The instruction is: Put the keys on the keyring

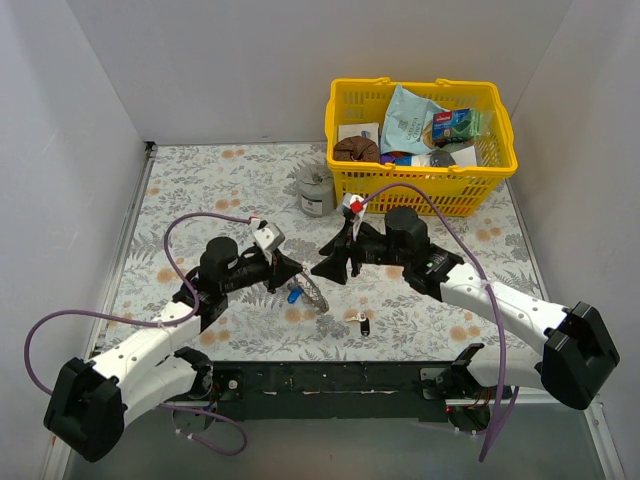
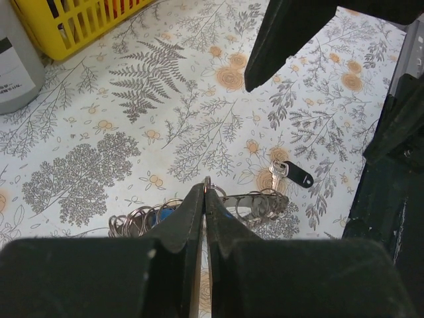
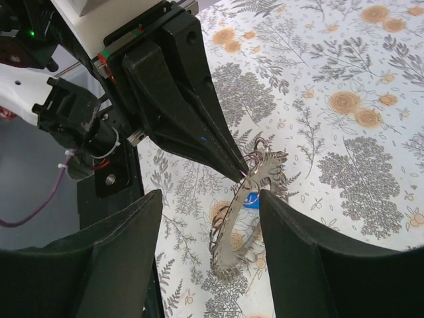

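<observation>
Clenching left end effector (image 2: 205, 190) on the keyring (image 2: 260, 202); hovering right end effector (image 3: 211, 196), released, just beside the keyring.

No readable text, labels or numbers

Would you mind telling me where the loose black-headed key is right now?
In the top view, the black-headed key lies on the table near its front edge, just right of the keyring that the left gripper pinches.
</observation>
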`<act>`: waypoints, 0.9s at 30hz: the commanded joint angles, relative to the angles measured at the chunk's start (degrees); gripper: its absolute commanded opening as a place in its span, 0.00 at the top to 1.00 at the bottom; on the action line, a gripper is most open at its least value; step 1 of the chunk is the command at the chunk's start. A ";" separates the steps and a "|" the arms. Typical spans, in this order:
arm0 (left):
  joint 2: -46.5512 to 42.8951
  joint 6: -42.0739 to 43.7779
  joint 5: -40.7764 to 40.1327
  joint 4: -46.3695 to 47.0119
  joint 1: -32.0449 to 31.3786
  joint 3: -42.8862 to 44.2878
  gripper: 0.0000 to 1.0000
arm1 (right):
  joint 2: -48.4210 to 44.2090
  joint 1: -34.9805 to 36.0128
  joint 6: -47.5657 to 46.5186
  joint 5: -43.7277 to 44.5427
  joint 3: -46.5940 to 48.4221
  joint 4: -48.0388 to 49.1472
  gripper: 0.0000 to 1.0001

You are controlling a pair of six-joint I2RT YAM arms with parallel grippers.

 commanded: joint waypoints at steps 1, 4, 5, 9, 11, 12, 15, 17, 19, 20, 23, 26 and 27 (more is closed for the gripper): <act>-5.09 0.59 2.57 6.93 -0.09 -1.86 1.00 | 1.17 -0.41 0.44 -6.90 4.05 4.01 0.34; -7.73 0.33 3.18 11.15 -0.17 -4.23 1.00 | 0.82 -0.50 1.32 -8.66 4.32 5.51 0.36; -9.57 0.42 3.18 12.81 -0.17 -4.94 1.00 | 0.73 -0.58 1.50 -9.53 4.32 5.95 0.36; -11.96 0.85 4.32 14.23 -0.17 -6.35 1.00 | 1.08 -0.76 1.41 -13.14 5.02 6.92 0.39; -12.48 1.73 5.55 13.88 -0.08 -6.26 1.00 | 1.52 -0.76 1.06 -15.50 5.20 7.18 0.41; -12.57 1.91 6.25 13.79 -0.08 -6.09 1.00 | 1.87 -0.76 1.06 -16.13 5.37 7.61 0.42; -13.28 2.52 8.98 14.06 -0.17 -6.00 1.00 | 2.39 -0.76 0.80 -17.98 5.81 8.23 0.44; -13.54 2.70 11.00 14.49 -0.17 -5.91 1.00 | 2.83 -0.76 0.45 -19.29 6.51 8.06 0.45; -13.63 2.53 11.97 14.76 -0.09 -5.39 1.00 | 3.45 -0.76 0.36 -20.44 6.69 8.15 0.48; -13.63 2.26 12.84 14.93 -0.17 -5.21 1.00 | 3.71 -0.76 0.36 -21.66 6.95 8.23 0.48; -13.45 1.91 14.34 15.46 -0.09 -4.24 1.00 | 4.42 -0.76 0.27 -23.16 7.04 8.06 0.53; -13.19 1.47 15.13 15.99 -0.17 -3.71 1.00 | 4.51 -0.76 0.01 -23.43 6.69 7.53 0.57; -13.19 1.30 15.22 16.08 -0.17 -3.62 1.00 | 4.51 -0.76 -0.34 -23.26 6.60 7.18 0.59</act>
